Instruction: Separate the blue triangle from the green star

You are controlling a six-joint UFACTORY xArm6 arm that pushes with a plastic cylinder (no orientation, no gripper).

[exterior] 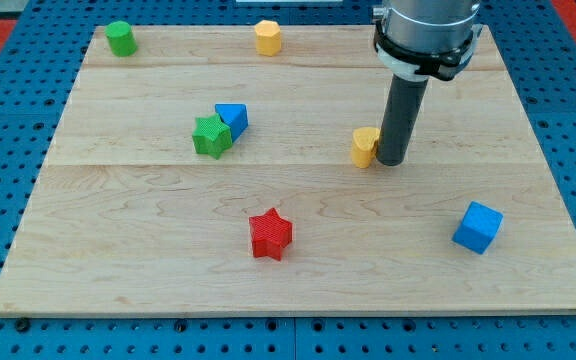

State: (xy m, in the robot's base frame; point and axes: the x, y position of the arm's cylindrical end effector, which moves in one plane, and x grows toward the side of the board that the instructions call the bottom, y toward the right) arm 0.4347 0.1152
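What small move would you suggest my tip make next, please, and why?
Probably slide my tip toward the view's left: it sits against the yellow block, far from the blue triangle, which touches the green star on the star's upper right.

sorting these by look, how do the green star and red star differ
The green star is green; the red star is red. The green star touches the blue triangle; the red star stands alone. The green star lies nearer the view's top, the red star nearer its bottom. Both are ridged stars.

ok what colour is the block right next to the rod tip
Yellow, touching my tip on its left in the camera view.
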